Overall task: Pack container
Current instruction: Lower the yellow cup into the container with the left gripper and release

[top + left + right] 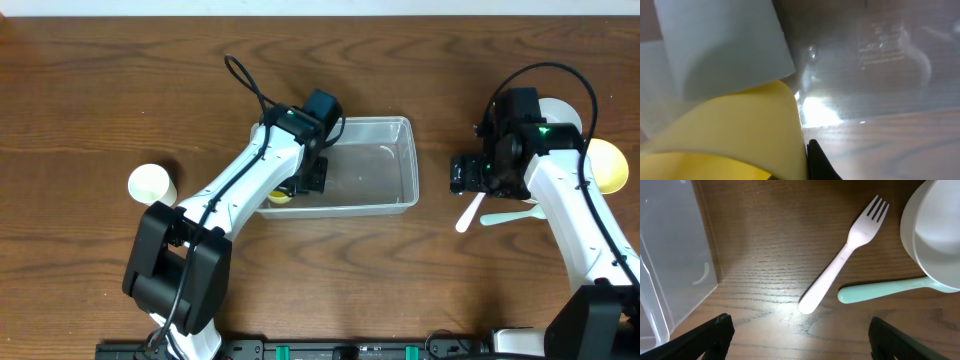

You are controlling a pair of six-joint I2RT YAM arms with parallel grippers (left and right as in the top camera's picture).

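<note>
The clear container (385, 165) lies on the table's middle, long side left to right. My left gripper (305, 178) reaches into its left end and is shut on the rim of a yellow bowl (279, 196). In the left wrist view the yellow bowl (730, 135) fills the lower left, with one black finger (820, 164) pressed against its rim and the container's see-through wall (880, 65) behind. My right gripper (465, 175) hovers open over bare table just right of the container. Its wrist view shows the gripper (800, 335) with nothing between the fingers and a white fork (840, 262) just ahead.
A mint-green spoon (512, 215) lies beside the white fork (470, 213). A white bowl (560, 112) and a second yellow bowl (608, 165) sit at the far right. A white cup (150, 183) stands upright at the left. A pale flat surface (725, 45) blocks the left wrist view's upper left.
</note>
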